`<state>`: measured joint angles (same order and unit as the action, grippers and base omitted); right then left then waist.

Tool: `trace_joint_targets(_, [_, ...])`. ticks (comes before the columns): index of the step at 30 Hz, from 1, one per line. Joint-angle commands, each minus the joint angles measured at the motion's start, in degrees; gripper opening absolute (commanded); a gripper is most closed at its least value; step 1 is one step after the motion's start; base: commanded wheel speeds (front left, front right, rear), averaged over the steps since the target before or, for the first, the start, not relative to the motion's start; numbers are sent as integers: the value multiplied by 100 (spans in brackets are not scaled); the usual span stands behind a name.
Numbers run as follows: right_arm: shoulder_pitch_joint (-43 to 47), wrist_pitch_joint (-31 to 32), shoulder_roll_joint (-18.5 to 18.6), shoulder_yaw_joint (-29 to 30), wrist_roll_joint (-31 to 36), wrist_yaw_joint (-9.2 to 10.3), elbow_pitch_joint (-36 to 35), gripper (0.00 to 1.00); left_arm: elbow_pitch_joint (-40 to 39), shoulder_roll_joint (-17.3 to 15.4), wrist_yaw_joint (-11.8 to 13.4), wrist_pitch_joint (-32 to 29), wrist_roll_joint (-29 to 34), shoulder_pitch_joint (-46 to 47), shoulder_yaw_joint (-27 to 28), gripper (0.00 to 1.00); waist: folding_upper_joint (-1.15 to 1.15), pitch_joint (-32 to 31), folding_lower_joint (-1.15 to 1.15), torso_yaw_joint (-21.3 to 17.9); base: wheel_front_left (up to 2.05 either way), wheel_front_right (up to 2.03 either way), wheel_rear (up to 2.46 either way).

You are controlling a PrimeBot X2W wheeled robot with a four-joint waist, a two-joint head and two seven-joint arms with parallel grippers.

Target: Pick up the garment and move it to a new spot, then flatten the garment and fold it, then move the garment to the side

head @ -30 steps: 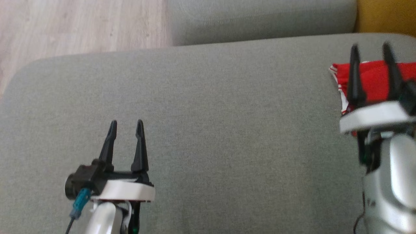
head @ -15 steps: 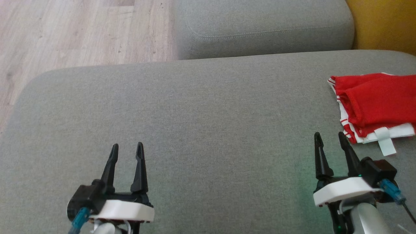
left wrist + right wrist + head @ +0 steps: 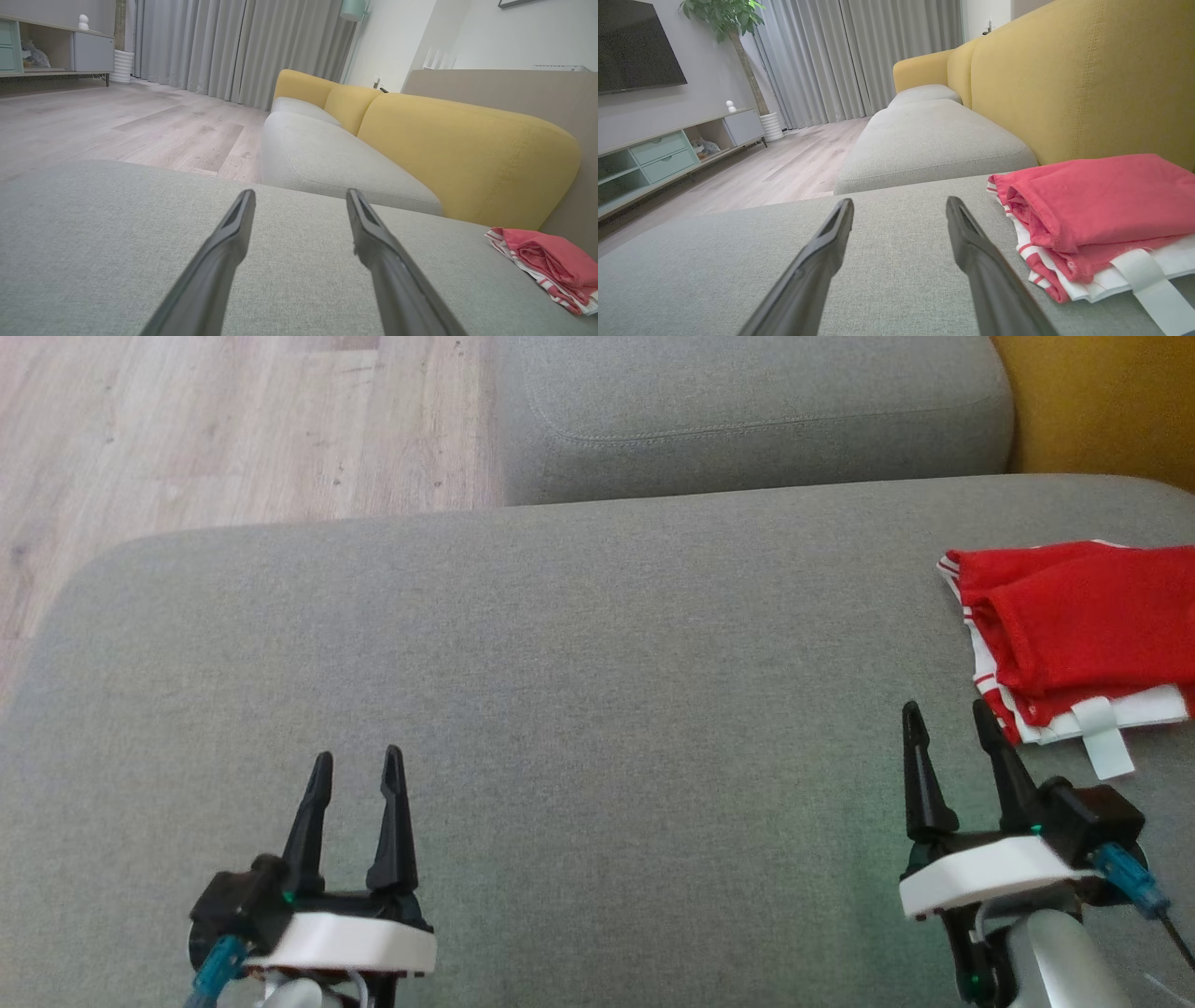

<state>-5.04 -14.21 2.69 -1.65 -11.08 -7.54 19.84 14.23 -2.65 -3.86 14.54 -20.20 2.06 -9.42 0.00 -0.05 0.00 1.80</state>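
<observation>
While both arms hover over the grey sofa cushion, the folded red garment lies at 3 o'clock on the seat in the head view, close to the yellow backrest. Its long axis runs from 9 to 3 o'clock and passes off the frame's edge. A rolled red fold faces 9 o'clock, a red-and-white striped layer shows beneath it, and a white strap points to 6 o'clock.

The right gripper stands at the garment's 7 o'clock, just beside its near corner, fingers spread wide and holding nothing. The right wrist view shows the garment at 3 o'clock of those fingers, clear of them. The left gripper, at 7 o'clock on the cushion, is likewise spread wide and empty, well apart from the garment.

Across the wood floor, a low cabinet has one open compartment holding a small heap too blurred to identify, and a white ribbed planter holds a leafy tree.
</observation>
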Motion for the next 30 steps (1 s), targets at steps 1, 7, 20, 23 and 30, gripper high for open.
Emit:
trace_joint_targets(1, [-189,-78,20,-165,4,5,-210,100,-149,-22,-30,46,-21,185,145,100,0,1,0,0,0,0,0])
trace_joint_targets(7, [-176,-78,20,-226,-34,5,-209,100,-114,-22,-41,46,-178,194,177,100,0,10,0,-6,0,0,0])
trace_joint_targets(20, [78,10,-5,-140,-102,0,217,0,357,4,49,-35,-355,-58,13,0,0,33,0,-24,0,0,0])
trace_joint_targets(23, [115,47,-5,-124,-253,0,259,0,415,5,42,-76,-484,-79,43,0,0,33,0,-28,0,0,0])
trace_joint_targets(30, [103,164,-3,-70,-704,0,210,0,391,3,19,-192,-868,-51,131,0,0,33,0,-36,0,0,0])
